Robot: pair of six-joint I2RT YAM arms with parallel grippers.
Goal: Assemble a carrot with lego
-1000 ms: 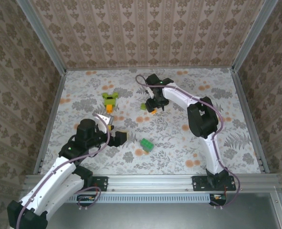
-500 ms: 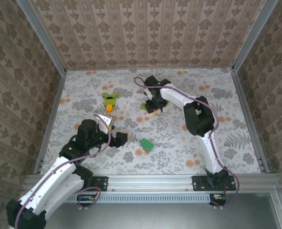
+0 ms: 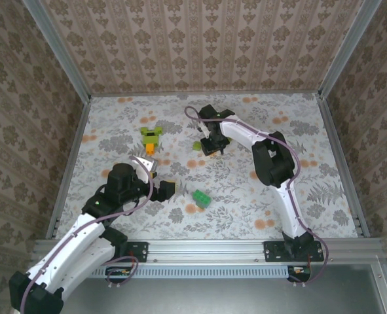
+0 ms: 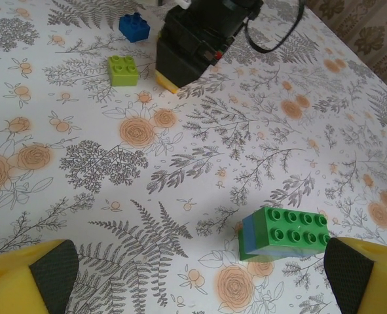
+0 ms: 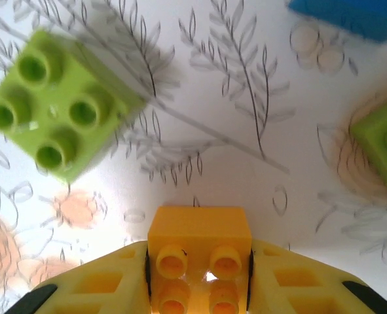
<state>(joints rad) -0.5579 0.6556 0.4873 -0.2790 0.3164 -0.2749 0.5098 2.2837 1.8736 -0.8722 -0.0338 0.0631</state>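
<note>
Your right gripper (image 3: 211,145) is at the far middle of the bench (image 3: 324,163), with its fingers (image 5: 95,284) set against both sides of the orange brick (image 5: 198,229), studs up. It looks like a grip, though the wrist view is too tight to be sure the pads are seated. Only the tips are on the brick, so it could twist or pop out as you lift. If it does, it will land among its neighbours.

Those are close. A lime brick (image 5: 55,111) lies just beside the orange one on the far left, and a blue brick (image 5: 350,16) is farther off. If you drag instead of lifting straight up, you could knock either of them.

The carrot (image 3: 152,136) lies well apart to the left, loose on the bench, with its lime top and an orange tip. Nothing is holding it. Your left gripper (image 3: 155,178) is wide open and holds nothing, hanging near the left above a green-and-blue stack (image 4: 288,232). If you press a brick onto the carrot unbraced, it will probably skid or tip rather than click. On the way across, watch that the two arms don't crowd each other.
</note>
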